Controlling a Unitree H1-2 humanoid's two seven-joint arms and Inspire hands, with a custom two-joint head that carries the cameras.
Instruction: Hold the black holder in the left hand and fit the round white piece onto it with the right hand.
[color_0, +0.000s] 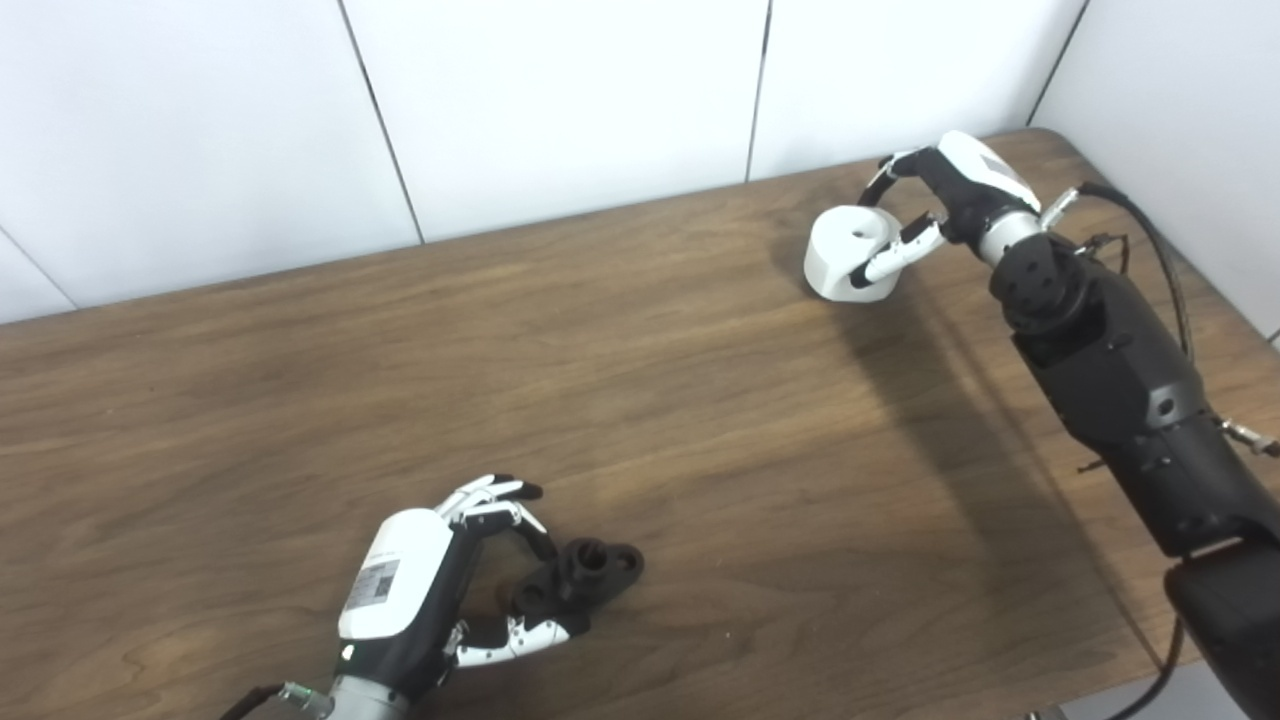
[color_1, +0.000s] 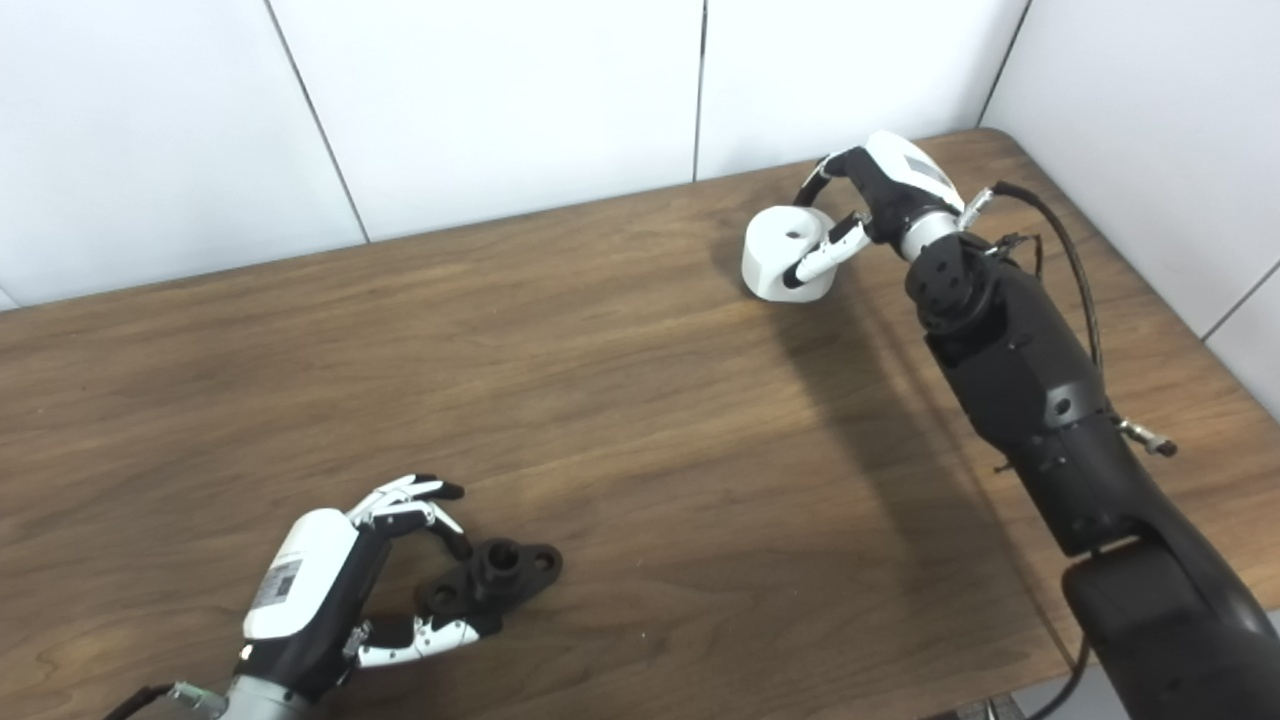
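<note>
I note the right hand (color_0: 935, 215) clasping the round white piece (color_0: 850, 255) at two o'clock on the table (color_0: 640, 400), the left hand (color_1: 340, 590) pinching the black holder (color_1: 495, 575) at seven o'clock, its bore plainer in the right eye view.

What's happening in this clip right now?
A humanoid robot is working at a wooden table with both hands. Its left hand, near the front edge, curls around one end of the black holder, which lies on the table. Far off at the back right, the right hand closes around the round white piece, which looks to be resting on the table, with a thumb in front and fingers behind. The two parts are well apart, so nothing is fitted together yet.
</note>
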